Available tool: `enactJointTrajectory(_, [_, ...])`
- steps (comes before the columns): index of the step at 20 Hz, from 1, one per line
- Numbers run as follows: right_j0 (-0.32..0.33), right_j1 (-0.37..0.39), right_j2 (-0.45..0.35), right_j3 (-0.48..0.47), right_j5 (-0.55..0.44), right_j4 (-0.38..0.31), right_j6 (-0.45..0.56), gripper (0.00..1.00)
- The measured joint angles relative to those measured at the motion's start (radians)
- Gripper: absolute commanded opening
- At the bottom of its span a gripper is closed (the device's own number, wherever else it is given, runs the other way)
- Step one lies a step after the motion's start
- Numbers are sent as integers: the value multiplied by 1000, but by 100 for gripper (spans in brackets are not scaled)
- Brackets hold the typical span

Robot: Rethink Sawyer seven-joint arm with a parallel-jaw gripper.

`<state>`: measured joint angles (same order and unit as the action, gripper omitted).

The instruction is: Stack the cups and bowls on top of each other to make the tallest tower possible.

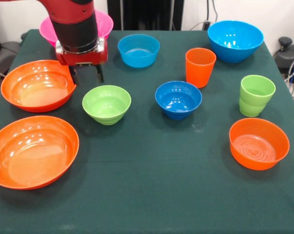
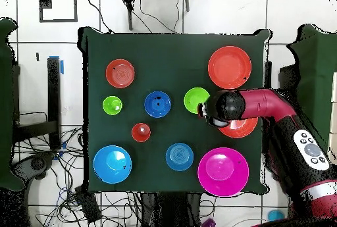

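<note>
Cups, front view: the orange cup (image 1: 200,67) stood upright, mouth up, long axis vertical, behind and to the right of the dark blue bowl (image 1: 178,99); the lime green cup (image 1: 256,95) stood upright too, mouth up, near the table's right edge.
Bowls, front view: all sat mouth up on the green table (image 1: 152,195). Two wide orange bowls lay at the left, one (image 1: 32,151) in front, the other (image 1: 37,85) behind it. The lime green bowl (image 1: 106,104) sat just right of the rear one. The smaller orange bowl (image 1: 259,143) lay front right. One sky blue bowl (image 1: 138,50) sat at rear centre, the other (image 1: 235,41) at rear right. The pink bowl (image 1: 104,23) was at rear left, mostly hidden behind the arm.
Gripper, front view: the gripper (image 1: 85,74) hung over the rear wide orange bowl's right rim, its two dark fingers (image 1: 101,73) pointing down with a wide gap between them, holding nothing.
Overhead view: the arm (image 2: 263,104) reached in from the right, its end covering part of a wide orange bowl (image 2: 240,129) just beside the lime green bowl (image 2: 195,99). The pink bowl (image 2: 223,171) sat alone on the cloth, nested in nothing. The cups showed as small round mouths, orange (image 2: 141,132) and green (image 2: 112,105).
</note>
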<state>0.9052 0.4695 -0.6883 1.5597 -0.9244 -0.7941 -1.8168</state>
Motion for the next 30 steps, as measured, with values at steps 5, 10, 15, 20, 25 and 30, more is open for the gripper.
enactJointTrajectory(5, [18,104,-10,131,9,33,0,100])
enactJointTrajectory(10, [35,297,-32,337,20,146,0,100])
enactJointTrajectory(15, [41,485,-60,494,21,266,0,100])
enactJointTrajectory(20, [42,592,-64,571,25,305,0,100])
enactJointTrajectory(25, [62,626,-65,606,58,304,0,100])
enactJointTrajectory(30, [116,630,-65,637,114,301,0,100])
